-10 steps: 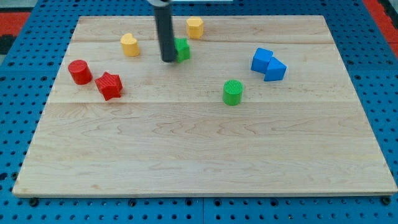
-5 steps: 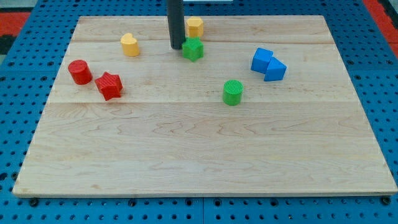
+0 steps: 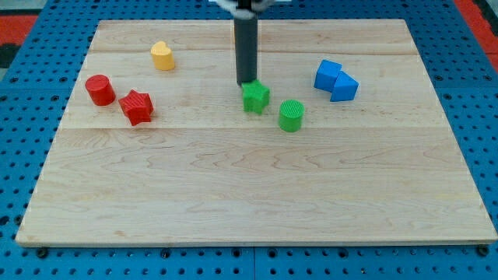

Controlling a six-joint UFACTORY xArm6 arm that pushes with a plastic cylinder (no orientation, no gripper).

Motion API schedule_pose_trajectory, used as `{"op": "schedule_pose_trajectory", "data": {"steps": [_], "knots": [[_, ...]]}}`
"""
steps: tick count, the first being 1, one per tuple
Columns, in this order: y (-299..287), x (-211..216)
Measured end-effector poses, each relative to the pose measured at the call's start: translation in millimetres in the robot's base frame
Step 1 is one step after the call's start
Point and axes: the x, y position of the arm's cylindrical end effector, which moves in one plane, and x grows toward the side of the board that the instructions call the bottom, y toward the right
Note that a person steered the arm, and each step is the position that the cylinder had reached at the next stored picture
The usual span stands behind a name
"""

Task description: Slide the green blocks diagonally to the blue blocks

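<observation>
Tabletop: green star block (image 3: 255, 96) newly beside green cylinder (image 3: 291, 115).

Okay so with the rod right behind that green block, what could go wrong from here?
My tip sits at the upper edge of the green star-shaped block, slightly off-centre, so the block may spin or slip sideways. The green cylinder lies close on the lower right; the two could bump and scatter. Pushing on, they may knock the touching blue blocks apart.

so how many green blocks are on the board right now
2. A green star-like block sits just below my tip, near the board's upper middle. A green cylinder stands a little to its lower right. The rod hides a patch of board behind it, so something could sit there.
</observation>
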Motion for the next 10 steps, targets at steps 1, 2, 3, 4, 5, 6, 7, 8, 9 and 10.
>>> {"op": "schedule_pose_trajectory", "data": {"steps": [1, 2, 3, 4, 5, 6, 7, 8, 9, 10], "knots": [[38, 32], [95, 33], [95, 20], [142, 58], [141, 78], [198, 93], [190, 129], [121, 95], [113, 105], [127, 72]]}}
